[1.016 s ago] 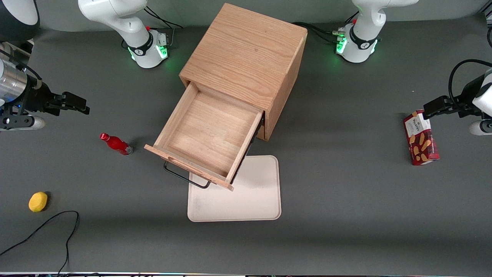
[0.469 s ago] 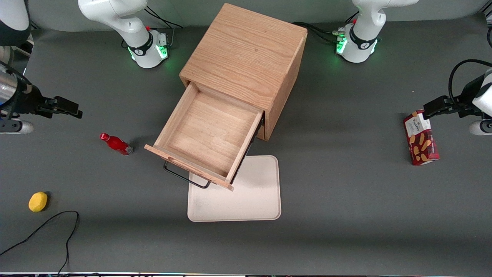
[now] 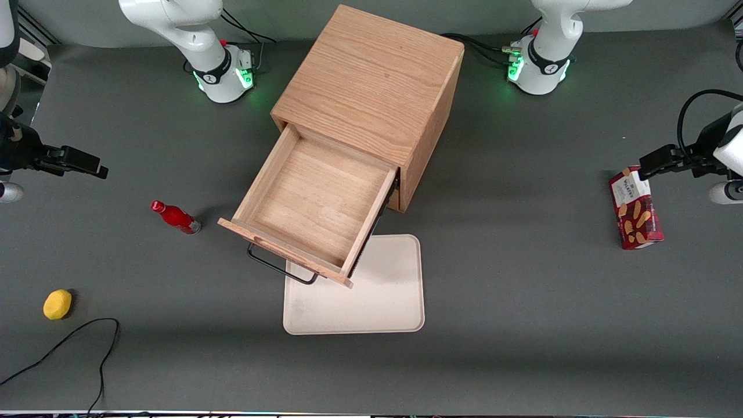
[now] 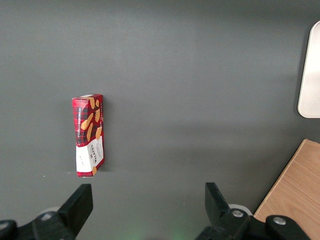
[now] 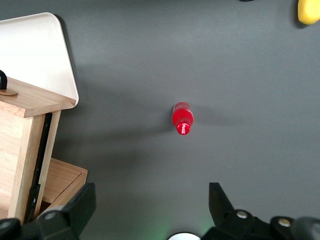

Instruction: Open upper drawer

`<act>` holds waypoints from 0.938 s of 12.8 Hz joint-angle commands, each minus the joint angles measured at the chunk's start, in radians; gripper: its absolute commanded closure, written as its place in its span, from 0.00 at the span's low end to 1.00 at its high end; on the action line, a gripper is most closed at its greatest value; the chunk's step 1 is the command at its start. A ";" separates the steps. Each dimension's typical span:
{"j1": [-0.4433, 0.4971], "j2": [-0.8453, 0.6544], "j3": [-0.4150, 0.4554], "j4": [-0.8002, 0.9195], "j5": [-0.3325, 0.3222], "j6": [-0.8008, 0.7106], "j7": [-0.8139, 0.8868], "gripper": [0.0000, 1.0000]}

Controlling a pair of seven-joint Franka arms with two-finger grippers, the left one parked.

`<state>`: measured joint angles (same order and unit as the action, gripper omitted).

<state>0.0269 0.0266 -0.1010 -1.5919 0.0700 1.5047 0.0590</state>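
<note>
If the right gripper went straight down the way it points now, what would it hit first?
Probably bare table: the gripper, open, points down near the bottle, but depth is unclear. The open drawer lies well aside.

The gripper hangs with its fingers spread over bare grey table at the working arm's end, well apart from the oak cabinet, with only the upright red bottle standing between it and the pulled-out upper drawer. The drawer's inside is open from above, while its black wire handle juts out over the edge of the cream tray. A yellow lemon-like fruit and a black cable lie nearer the front camera, and a red biscuit box sits toward the parked arm's end.
</note>
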 commanded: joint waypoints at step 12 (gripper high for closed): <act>-0.065 0.003 0.034 0.099 -0.009 -0.090 -0.149 0.00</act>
<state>-0.0363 0.0289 -0.0461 -1.5128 0.0673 1.4417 -0.0431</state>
